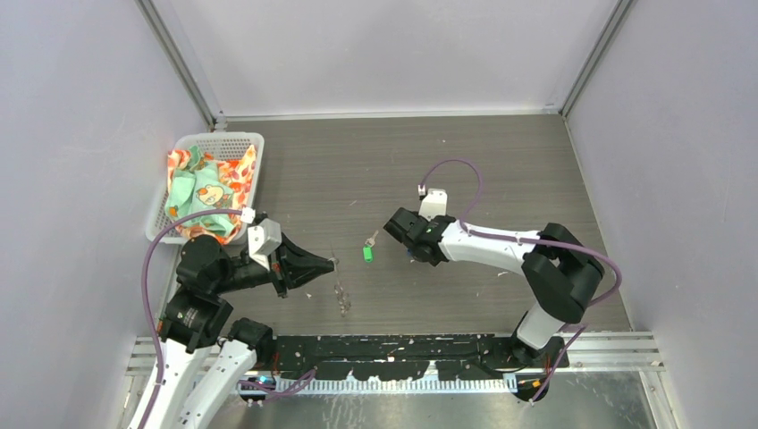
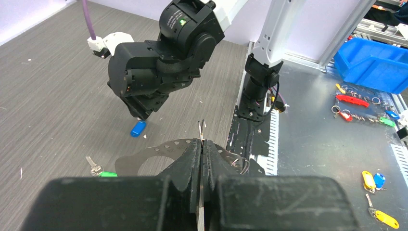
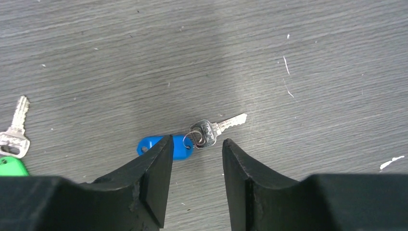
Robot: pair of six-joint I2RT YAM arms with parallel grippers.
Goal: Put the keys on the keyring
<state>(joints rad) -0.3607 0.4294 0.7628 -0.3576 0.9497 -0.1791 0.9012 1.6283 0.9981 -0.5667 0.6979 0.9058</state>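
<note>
My left gripper (image 1: 331,263) is shut on the keyring's thin wire (image 2: 203,129) and holds it off the table. The grey metal loop with its scalloped edge hangs below the jaws (image 2: 144,159) and shows faintly in the top view (image 1: 341,297). The green-headed key (image 1: 367,252) lies on the table between the arms; it also shows in the left wrist view (image 2: 99,171) and the right wrist view (image 3: 11,144). The blue-headed key (image 3: 185,144) lies flat with its silver blade (image 3: 223,126) pointing right. My right gripper (image 3: 195,143) is open just above it, one finger over the blue tag (image 2: 138,128).
A white basket (image 1: 179,147) with colourful cloth stands at the back left. Grey walls enclose the table on three sides. Beyond the table's near edge, a metal bench holds a blue bin (image 2: 370,57) and several spare key tags (image 2: 358,103).
</note>
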